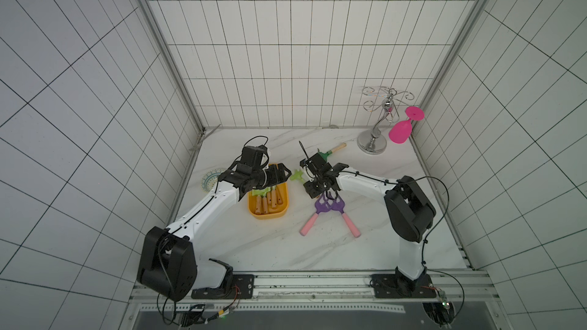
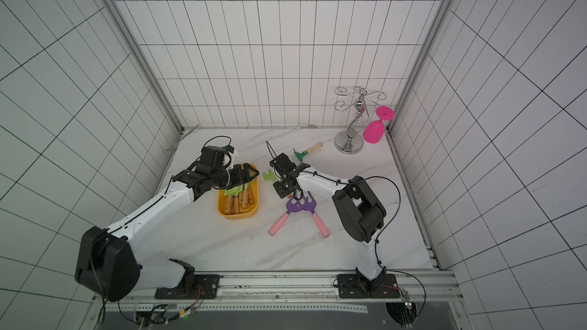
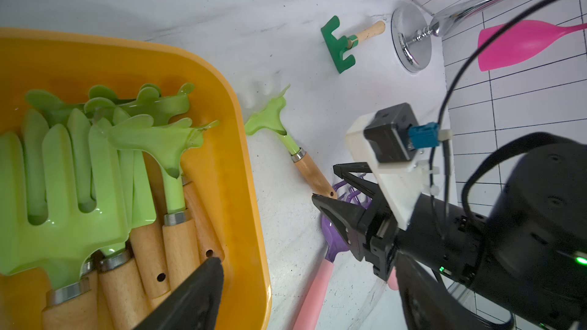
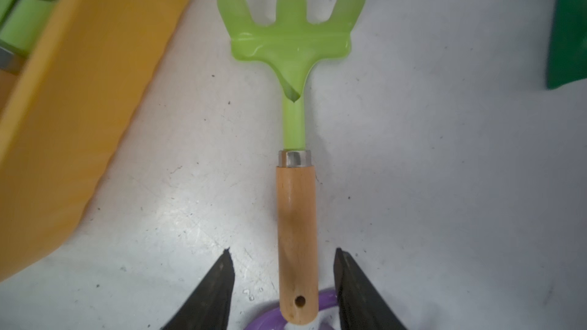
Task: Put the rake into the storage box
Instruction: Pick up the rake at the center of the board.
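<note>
Marble tabletop [image 1: 254, 249], mid-frame: the rake [image 1: 297, 175] lies just right of the storage box [image 1: 268, 216], my right gripper [image 4: 282, 250] straddling its handle, jaws parted, touching nothing, poised to pinch; left gripper [image 1: 282, 173] hangs wide, empty, over the box.

1. The storage box [image 3: 241, 166] is yellow-orange.
2. The rake [image 4: 295, 185] has a light green head, a silver collar and a tan wooden handle.
3. Another rake [image 3: 338, 44] has a dark green head.
4. The purple rakes [image 1: 330, 207] have pink handles.
5. The desk [image 1: 286, 249] is white marble with grey veins.
</note>
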`<action>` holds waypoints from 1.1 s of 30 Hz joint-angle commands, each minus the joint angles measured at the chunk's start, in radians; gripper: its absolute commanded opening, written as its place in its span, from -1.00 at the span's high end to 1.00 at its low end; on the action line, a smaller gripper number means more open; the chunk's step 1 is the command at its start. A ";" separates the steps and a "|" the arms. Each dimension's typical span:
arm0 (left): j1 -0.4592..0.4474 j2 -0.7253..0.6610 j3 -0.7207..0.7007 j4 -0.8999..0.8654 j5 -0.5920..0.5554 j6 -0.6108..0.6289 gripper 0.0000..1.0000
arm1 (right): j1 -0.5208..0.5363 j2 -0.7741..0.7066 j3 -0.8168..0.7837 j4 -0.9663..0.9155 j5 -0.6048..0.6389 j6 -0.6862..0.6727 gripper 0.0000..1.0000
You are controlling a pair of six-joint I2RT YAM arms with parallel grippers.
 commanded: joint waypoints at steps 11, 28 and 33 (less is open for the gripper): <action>0.022 -0.101 -0.052 -0.049 -0.040 0.031 -0.72 | -0.019 0.112 0.021 -0.020 -0.019 -0.026 0.08; -0.013 -0.024 -0.041 0.009 -0.010 0.001 -0.73 | -0.019 -0.115 -0.014 -0.012 0.011 -0.006 0.78; -0.051 0.033 0.002 0.059 -0.013 -0.013 -0.73 | -0.017 -0.232 0.003 -0.039 -0.061 0.042 0.80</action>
